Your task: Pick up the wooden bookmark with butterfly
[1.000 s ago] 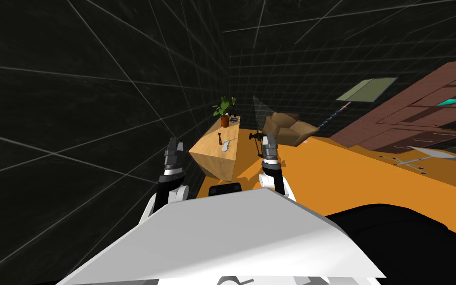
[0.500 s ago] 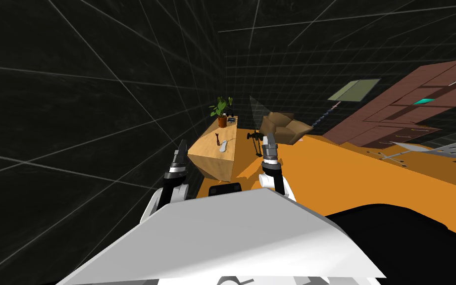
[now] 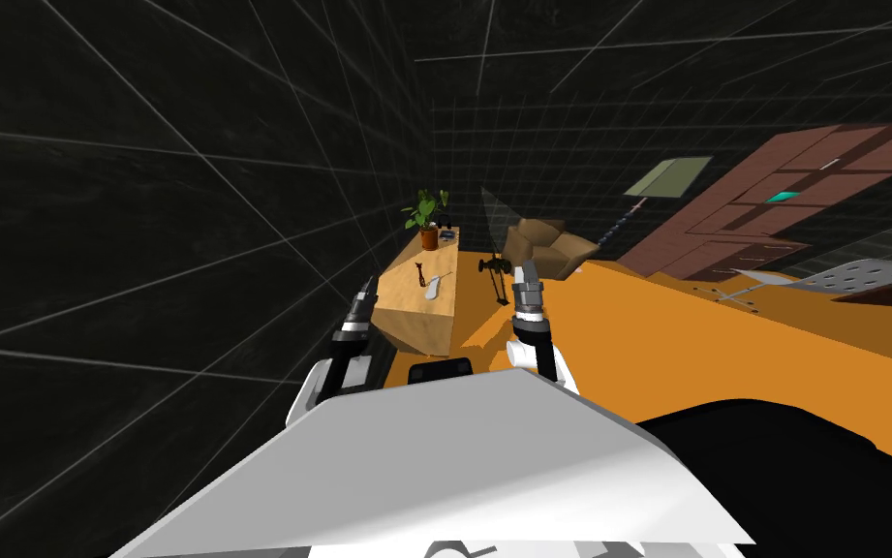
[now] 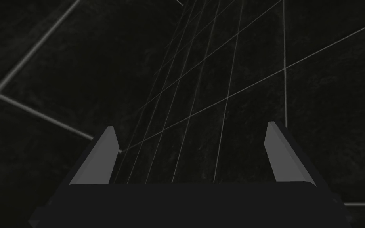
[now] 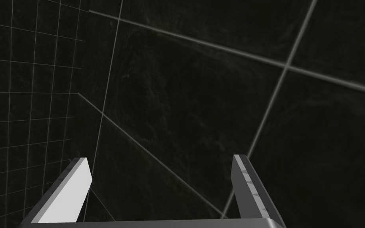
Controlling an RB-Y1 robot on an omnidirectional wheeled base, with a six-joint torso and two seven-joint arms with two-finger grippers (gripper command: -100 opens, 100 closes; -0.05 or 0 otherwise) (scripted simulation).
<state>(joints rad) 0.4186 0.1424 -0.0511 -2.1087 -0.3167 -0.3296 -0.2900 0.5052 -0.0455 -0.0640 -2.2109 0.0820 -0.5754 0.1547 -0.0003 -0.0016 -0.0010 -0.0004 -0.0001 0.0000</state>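
A light wooden table point(image 3: 413, 312) stands ahead on the orange floor. On its top lie a slim dark brown strip point(image 3: 419, 273), seemingly the bookmark, and a pale grey flat piece point(image 3: 432, 288) beside it. My left gripper point(image 3: 368, 291) hovers by the table's near left corner, short of both items. In the left wrist view the left gripper point(image 4: 191, 158) is open with nothing between its fingers. My right gripper point(image 3: 528, 276) is raised to the right of the table, and in the right wrist view the right gripper point(image 5: 157, 190) is open and empty too.
A potted plant point(image 3: 426, 218) and a small dark object point(image 3: 447, 233) sit at the table's far end. A dark stand point(image 3: 495, 271) and a brown armchair point(image 3: 543, 247) lie right of the table. A brown cabinet point(image 3: 773, 208) stands far right. Dark gridded walls enclose the left.
My view has turned, sliding the room leftward. My left gripper has swung right and tilted toward the table's near corner. The right gripper has held its place.
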